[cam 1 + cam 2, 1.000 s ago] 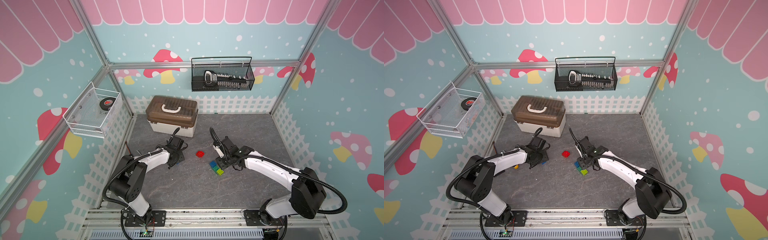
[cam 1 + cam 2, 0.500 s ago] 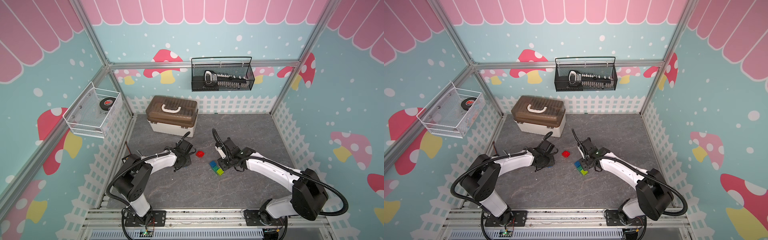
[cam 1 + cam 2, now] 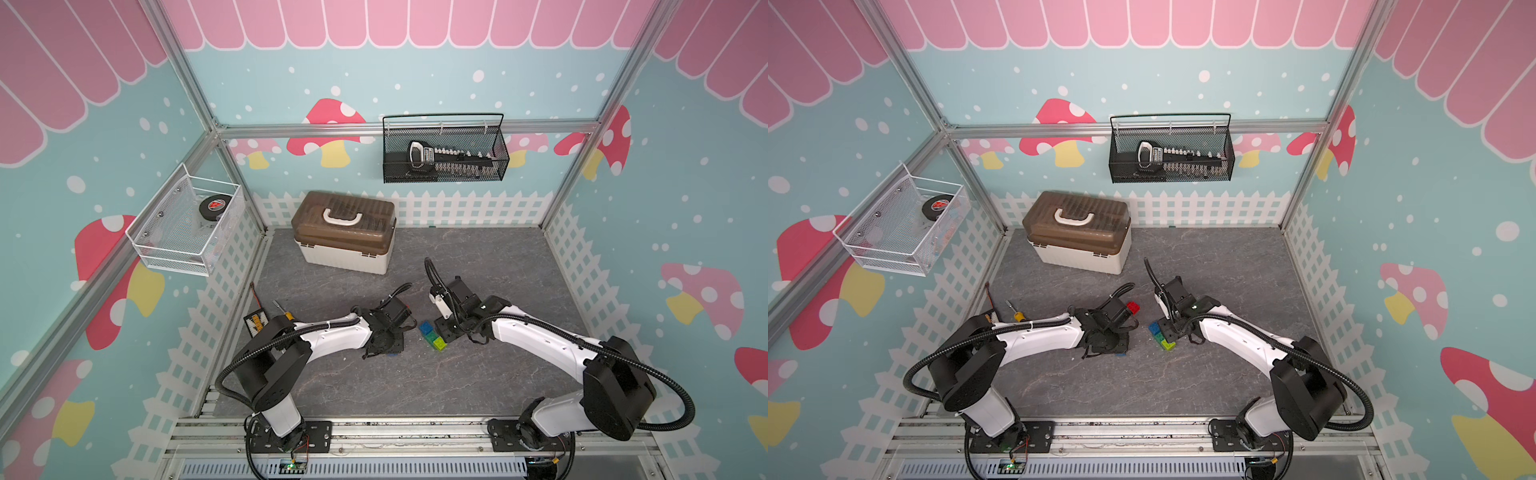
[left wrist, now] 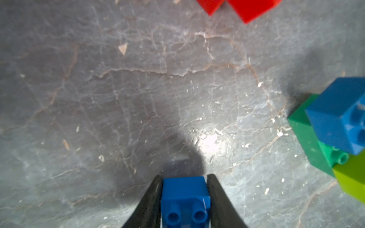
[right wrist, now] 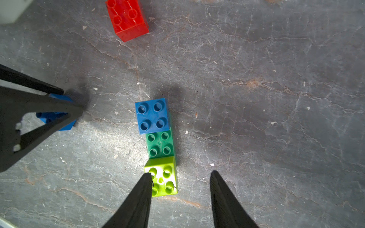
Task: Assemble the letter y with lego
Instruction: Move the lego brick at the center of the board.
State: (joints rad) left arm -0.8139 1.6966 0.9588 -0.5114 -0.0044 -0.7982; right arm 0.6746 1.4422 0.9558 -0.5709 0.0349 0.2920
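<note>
Since a second ago my left arm has swung right, off the left fence and in toward the middle, while the right one has basically stayed put. So my left gripper (image 4: 184,176) is pinched on a loose blue brick (image 4: 184,199), jaws snug on both sides, low over the floor (image 3: 374,395). Can't tell if it's touching down or a hair off. The half-built y (image 5: 159,146) lies mid-floor just right of it: 1 blue square (image 5: 152,115) on the far end of the dark green bar (image 5: 160,145), 1 lime brick (image 5: 162,177) on the near end. My right gripper (image 5: 180,172) hangs over that lime end, jaws partly apart with nothing between them. A red brick (image 3: 1133,307) sits farther back, between the 2 arms. I reckon this is the stem step: both arm tips are on, the stem isn't. Next move probably needs the blue brick carried right to the bar's middle and lined up square, with the right gripper steadying the build so it doesn't skate when pushed.
</note>
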